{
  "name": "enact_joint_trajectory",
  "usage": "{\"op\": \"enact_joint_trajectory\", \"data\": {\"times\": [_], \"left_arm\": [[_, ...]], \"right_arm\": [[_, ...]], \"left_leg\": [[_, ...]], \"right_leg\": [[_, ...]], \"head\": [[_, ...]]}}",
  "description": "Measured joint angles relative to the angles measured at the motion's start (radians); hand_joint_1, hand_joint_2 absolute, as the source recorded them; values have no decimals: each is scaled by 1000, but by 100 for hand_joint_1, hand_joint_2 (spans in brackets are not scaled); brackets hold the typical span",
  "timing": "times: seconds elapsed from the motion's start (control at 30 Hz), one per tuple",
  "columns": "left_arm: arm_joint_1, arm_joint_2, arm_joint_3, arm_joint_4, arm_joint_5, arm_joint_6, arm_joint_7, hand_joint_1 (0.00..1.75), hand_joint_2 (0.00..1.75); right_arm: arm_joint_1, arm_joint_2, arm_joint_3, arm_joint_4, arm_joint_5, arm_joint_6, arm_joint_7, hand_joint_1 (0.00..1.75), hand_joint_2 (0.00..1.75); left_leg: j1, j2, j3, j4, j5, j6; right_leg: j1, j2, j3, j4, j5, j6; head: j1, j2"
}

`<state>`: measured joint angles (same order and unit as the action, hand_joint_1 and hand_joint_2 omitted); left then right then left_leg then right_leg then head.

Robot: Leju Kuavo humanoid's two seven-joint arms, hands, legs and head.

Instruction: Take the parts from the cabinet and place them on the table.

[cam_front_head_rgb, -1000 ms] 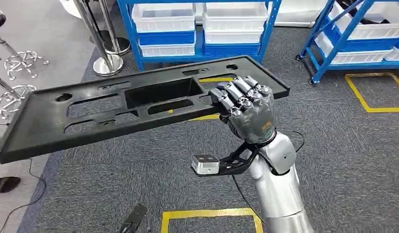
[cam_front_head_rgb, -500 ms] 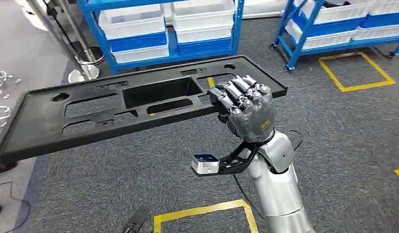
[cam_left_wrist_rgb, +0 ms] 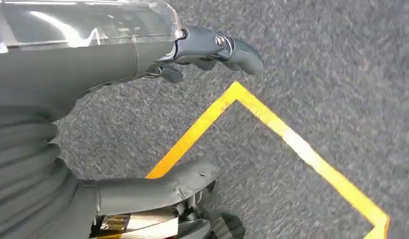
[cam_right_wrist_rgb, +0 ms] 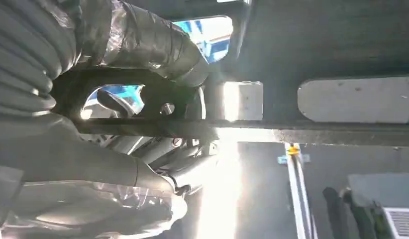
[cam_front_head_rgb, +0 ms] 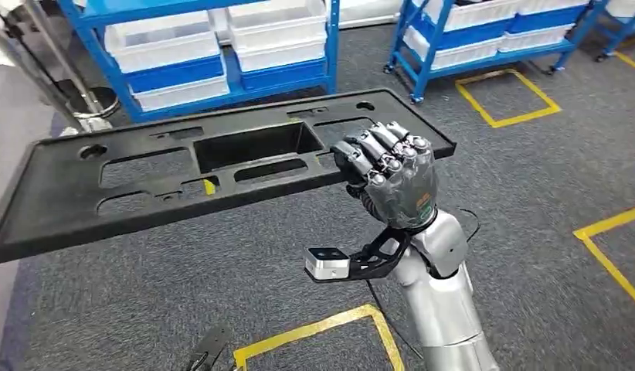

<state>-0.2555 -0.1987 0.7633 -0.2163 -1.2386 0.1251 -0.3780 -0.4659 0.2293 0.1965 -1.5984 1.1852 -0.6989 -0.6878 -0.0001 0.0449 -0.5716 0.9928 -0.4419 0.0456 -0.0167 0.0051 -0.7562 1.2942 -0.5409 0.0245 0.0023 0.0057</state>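
Left hand (cam_left_wrist_rgb: 143, 119) hung low over grey carpet and a yellow tape line (cam_left_wrist_rgb: 272, 124), holding nothing, thumb and fingers apart. Above it in the head view, the panel (cam_front_head_rgb: 160, 185), a long black part with cut-outs, stretched out level and far to the left of its only support. Right hand (cam_front_head_rgb: 392, 178) gripped it near the right end, fingers curled over the near edge, forearm raised upright beneath. Carrying it well probably meant keeping that grip firm and the wrist steady, since the long overhang could lever the panel down, and turning slowly past the blue racks (cam_front_head_rgb: 222, 46) until the table came into sight.
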Motion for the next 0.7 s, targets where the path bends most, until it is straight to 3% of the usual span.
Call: {"op": "enact_joint_trajectory", "data": {"times": [0.07,0.1,0.13,0.17,0.27,0.3,0.33,0.37,0.43,0.47,0.5,0.57,0.6,0.63,0.7], "left_arm": [[-1,0,-3,0,0,0,1,0,175],[-1,0,-5,0,0,0,1,0,175],[-3,2,-5,0,0,0,1,0,175],[-4,2,-5,0,0,-1,1,0,175],[-5,3,-6,0,0,-1,1,0,175],[-6,2,-6,0,1,-2,1,0,175],[-7,2,-7,0,2,-4,0,0,175],[-8,2,-7,0,2,-5,0,0,175],[-4,2,-7,0,2,-7,1,0,175],[-1,2,-7,0,2,-7,1,0,175],[0,2,-7,0,2,-7,1,0,175],[-1,2,-8,0,2,-7,1,0,175],[-3,3,-8,0,2,-7,1,0,175],[-3,4,-8,0,2,-7,1,0,175],[-2,3,-8,0,3,-7,1,0,175]], "right_arm": [[0,-1,0,0,0,0,0,175,175],[-1,-1,0,-1,0,0,0,175,175],[-2,-1,0,-2,0,0,0,175,175],[-1,-1,0,-5,0,0,0,175,175],[-2,-1,0,-6,0,0,0,175,175],[-1,-1,0,-8,-1,0,0,175,175],[-3,-1,0,-10,-1,0,0,175,175],[-3,0,1,-10,-1,0,0,175,175],[-3,0,2,-11,-1,0,0,175,175],[-1,0,2,-11,-1,0,0,175,175],[0,0,2,-11,-1,0,0,175,175],[0,0,2,-11,-1,0,0,175,175],[-1,0,2,-11,-1,0,0,175,175],[-1,0,2,-11,-2,0,0,175,175],[-1,1,2,-11,-3,0,0,175,175]], "left_leg": [[3,21,-3,11,-6,-8],[3,30,-5,21,-12,-14],[-7,36,-11,29,-18,-22],[-6,43,-11,32,-20,-25],[-4,68,-7,34,-21,-36],[3,44,-12,46,-37,-44],[6,6,-27,85,-71,-47],[7,-14,-56,152,-111,-49],[7,-32,-124,304,-174,-52],[7,-35,-141,339,-175,-51],[7,-35,-134,325,-155,-49],[7,-44,-67,192,-73,-40],[9,-78,-24,103,-32,-35],[10,-131,-5,58,-38,-30],[6,-119,1,41,-38,-30]], "right_leg": [[-5,-24,90,-154,77,5],[-5,-59,133,-233,91,6],[10,-80,136,-242,78,-4],[6,-60,132,-243,83,-14],[6,-31,128,-246,90,-31],[2,-24,129,-249,93,-36],[2,-16,127,-249,97,-42],[2,-8,124,-249,99,-46],[5,15,118,-249,103,-51],[7,28,116,-249,104,-52],[7,41,115,-247,106,-51],[7,68,115,-244,108,-48],[6,78,115,-243,109,-47],[9,87,111,-241,111,-41],[1,106,99,-243,121,-26]], "head": [[0,0],[0,0],[0,0],[-1,0],[-1,0],[0,0],[-1,0],[-1,0],[-1,0],[-1,0],[-1,0],[-1,0],[-1,0],[0,0],[0,0]]}}
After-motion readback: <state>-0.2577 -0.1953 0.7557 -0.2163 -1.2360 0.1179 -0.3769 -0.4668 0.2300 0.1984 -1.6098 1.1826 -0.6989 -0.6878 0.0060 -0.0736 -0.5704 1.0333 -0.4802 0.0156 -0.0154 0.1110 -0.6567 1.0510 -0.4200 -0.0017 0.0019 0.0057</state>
